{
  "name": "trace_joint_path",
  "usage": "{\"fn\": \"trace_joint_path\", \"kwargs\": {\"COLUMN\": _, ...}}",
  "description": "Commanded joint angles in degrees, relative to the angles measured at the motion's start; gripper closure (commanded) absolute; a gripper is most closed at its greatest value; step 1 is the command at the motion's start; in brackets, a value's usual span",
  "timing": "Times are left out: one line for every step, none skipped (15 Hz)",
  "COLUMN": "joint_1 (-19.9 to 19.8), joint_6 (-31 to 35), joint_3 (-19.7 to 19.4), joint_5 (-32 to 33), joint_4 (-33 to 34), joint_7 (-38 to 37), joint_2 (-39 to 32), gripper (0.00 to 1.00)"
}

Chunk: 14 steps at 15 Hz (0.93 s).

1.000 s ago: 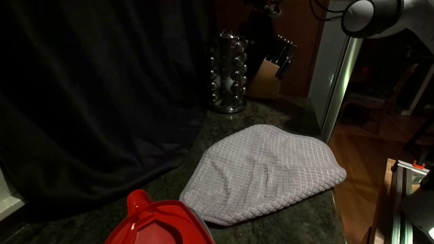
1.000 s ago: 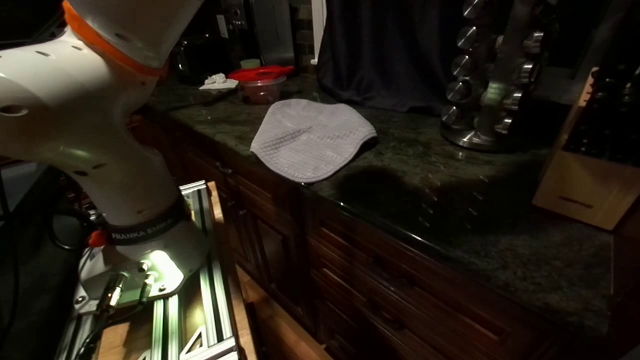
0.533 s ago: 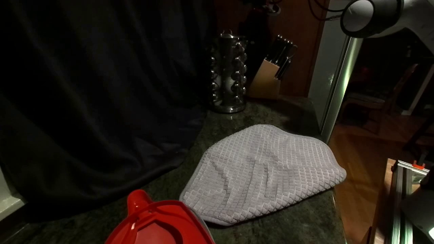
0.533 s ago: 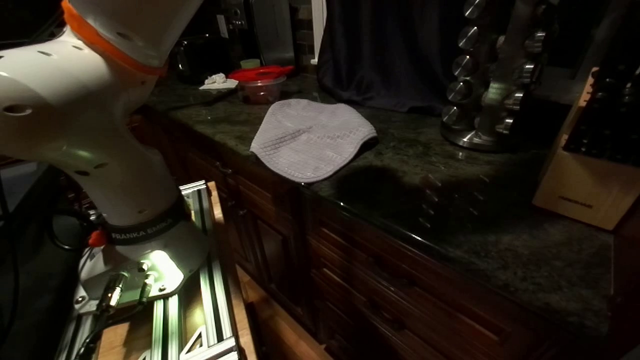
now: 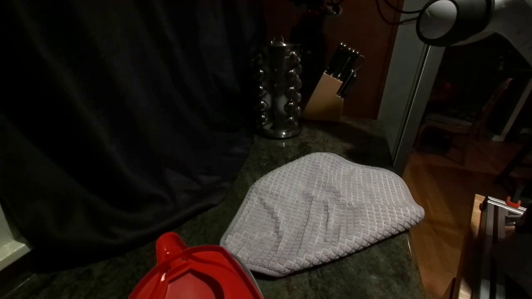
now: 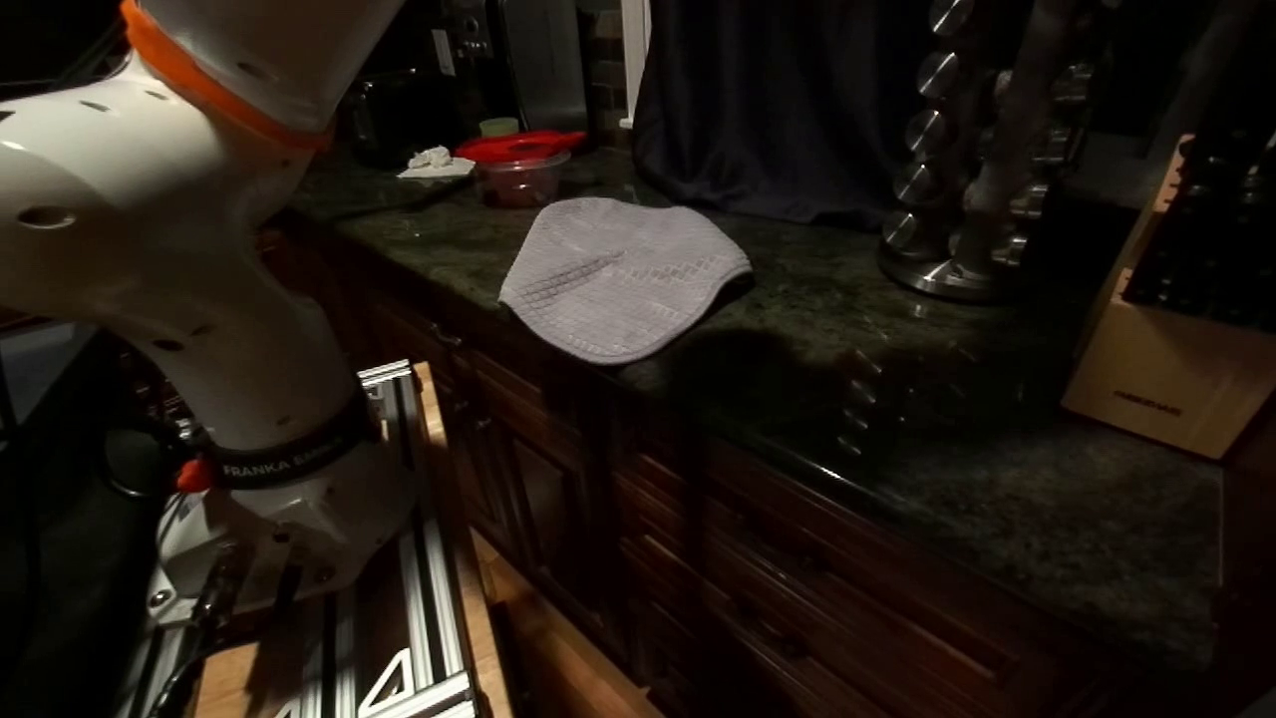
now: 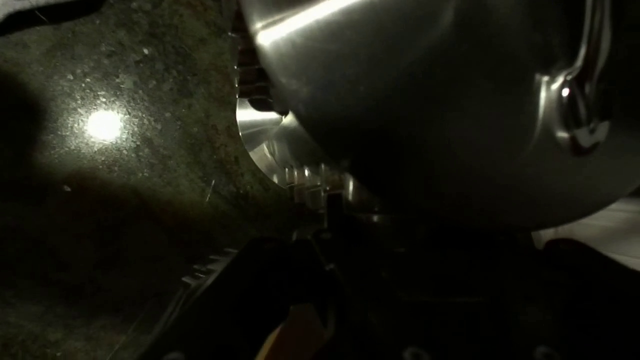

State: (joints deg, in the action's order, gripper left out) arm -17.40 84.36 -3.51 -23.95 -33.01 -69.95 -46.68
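A metal spice rack [image 5: 280,91] with several round jar lids stands on the dark counter; it also shows in an exterior view [image 6: 967,199]. In the wrist view its shiny round top [image 7: 425,100], with a wire handle [image 7: 582,120], fills the upper right. My gripper [image 7: 420,245] comes in from the bottom of the wrist view, very dark. One finger [image 7: 280,265] is at the left and one [image 7: 575,255] at the right, wide apart, close by the rack. I cannot tell whether they touch it. In an exterior view a dark arm end shows above and behind the rack.
A wooden knife block [image 5: 326,99] stands beside the rack, also in an exterior view [image 6: 1161,379]. A grey textured cloth [image 5: 324,207] lies on the counter, reaching its front edge. A red-lidded container [image 6: 523,170] stands beyond it. A black curtain [image 5: 124,124] hangs along the back.
The dark arm end has moved slightly up and left in an exterior view. The rack's lids have shifted a little, as if it turned or moved. The bright light on the robot base is gone.
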Motion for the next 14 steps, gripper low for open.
{"fn": "trace_joint_path", "kwargs": {"joint_1": 1.1, "joint_6": 3.7, "joint_3": -1.2, "joint_5": 1.7, "joint_4": 0.0, "joint_7": 0.9, "joint_2": 0.9, "gripper": 0.75}}
{"fn": "trace_joint_path", "kwargs": {"joint_1": 1.2, "joint_6": 3.9, "joint_3": -1.1, "joint_5": 2.0, "joint_4": 0.1, "joint_7": 1.4, "joint_2": 1.0, "gripper": 0.75}}
{"fn": "trace_joint_path", "kwargs": {"joint_1": 1.4, "joint_6": 4.3, "joint_3": -1.2, "joint_5": 2.5, "joint_4": 0.1, "joint_7": 1.8, "joint_2": 1.1, "gripper": 0.75}}
{"fn": "trace_joint_path", "kwargs": {"joint_1": 1.6, "joint_6": 4.7, "joint_3": -1.3, "joint_5": 2.8, "joint_4": 0.0, "joint_7": 2.2, "joint_2": 1.1, "gripper": 0.75}}
{"fn": "trace_joint_path", "kwargs": {"joint_1": 1.8, "joint_6": 5.0, "joint_3": -1.4, "joint_5": 3.0, "joint_4": 0.0, "joint_7": 2.6, "joint_2": 1.1, "gripper": 0.75}}
{"fn": "trace_joint_path", "kwargs": {"joint_1": 2.0, "joint_6": 5.2, "joint_3": -1.5, "joint_5": 3.2, "joint_4": -0.1, "joint_7": 2.8, "joint_2": 1.2, "gripper": 0.75}}
{"fn": "trace_joint_path", "kwargs": {"joint_1": 2.1, "joint_6": 5.0, "joint_3": -1.4, "joint_5": 3.2, "joint_4": -0.3, "joint_7": 2.8, "joint_2": 1.3, "gripper": 0.75}}
{"fn": "trace_joint_path", "kwargs": {"joint_1": 2.2, "joint_6": 4.8, "joint_3": -1.4, "joint_5": 3.2, "joint_4": -0.4, "joint_7": 2.7, "joint_2": 1.4, "gripper": 0.75}}
{"fn": "trace_joint_path", "kwargs": {"joint_1": 2.2, "joint_6": 4.2, "joint_3": -1.2, "joint_5": 3.1, "joint_4": -0.6, "joint_7": 2.2, "joint_2": 1.5, "gripper": 0.75}}
{"fn": "trace_joint_path", "kwargs": {"joint_1": 2.2, "joint_6": 4.1, "joint_3": -1.2, "joint_5": 3.0, "joint_4": -0.7, "joint_7": 2.0, "joint_2": 1.6, "gripper": 0.75}}
{"fn": "trace_joint_path", "kwargs": {"joint_1": 2.2, "joint_6": 4.0, "joint_3": -1.1, "joint_5": 2.9, "joint_4": -0.7, "joint_7": 2.0, "joint_2": 1.6, "gripper": 0.75}}
{"fn": "trace_joint_path", "kwargs": {"joint_1": 2.2, "joint_6": 3.9, "joint_3": -1.0, "joint_5": 2.8, "joint_4": -0.8, "joint_7": 2.0, "joint_2": 1.6, "gripper": 0.75}}
{"fn": "trace_joint_path", "kwargs": {"joint_1": 2.2, "joint_6": 4.1, "joint_3": -1.2, "joint_5": 3.0, "joint_4": -0.7, "joint_7": 2.2, "joint_2": 1.6, "gripper": 0.75}}
{"fn": "trace_joint_path", "kwargs": {"joint_1": 2.3, "joint_6": 4.5, "joint_3": -1.3, "joint_5": 3.2, "joint_4": -0.5, "joint_7": 2.6, "joint_2": 1.6, "gripper": 0.75}}
